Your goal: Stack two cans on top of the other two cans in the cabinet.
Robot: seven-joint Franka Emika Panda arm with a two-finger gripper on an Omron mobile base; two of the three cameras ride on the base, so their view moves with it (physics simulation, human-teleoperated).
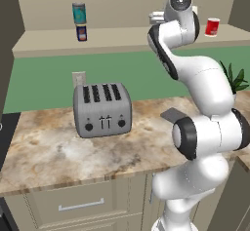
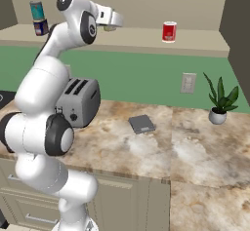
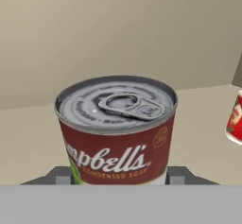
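End effector (image 3: 118, 178): raised to shelf height inside the cabinet (image 1: 127, 1); its two dark fingers (image 3: 59, 176) stand on either side of the pale can (image 3: 116, 131) at the bottom centre of the hand view, clamped on it as best can be judged. In the right base view the same can (image 2: 110, 28) peeks out below the white hand, upper left of frame.

Pale can: red-and-tan label, silver pull-tab lid, upright, held above the shelf.

Red can (image 2: 169, 31): upright on the shelf (image 1: 122, 37), upper centre-right of the right base view, nothing on top; well apart from the held can.

Teal can (image 1: 79, 13): upper left of the left base view, already resting on the dark blue can (image 1: 82, 32). First stack done.

Remaining, as judged: carry the pale can across to the red can, centre it and release.

Desk (image 1: 53, 152): toaster (image 1: 102, 109), potted plant (image 2: 219, 101), small grey pad (image 2: 142, 124); not involved.
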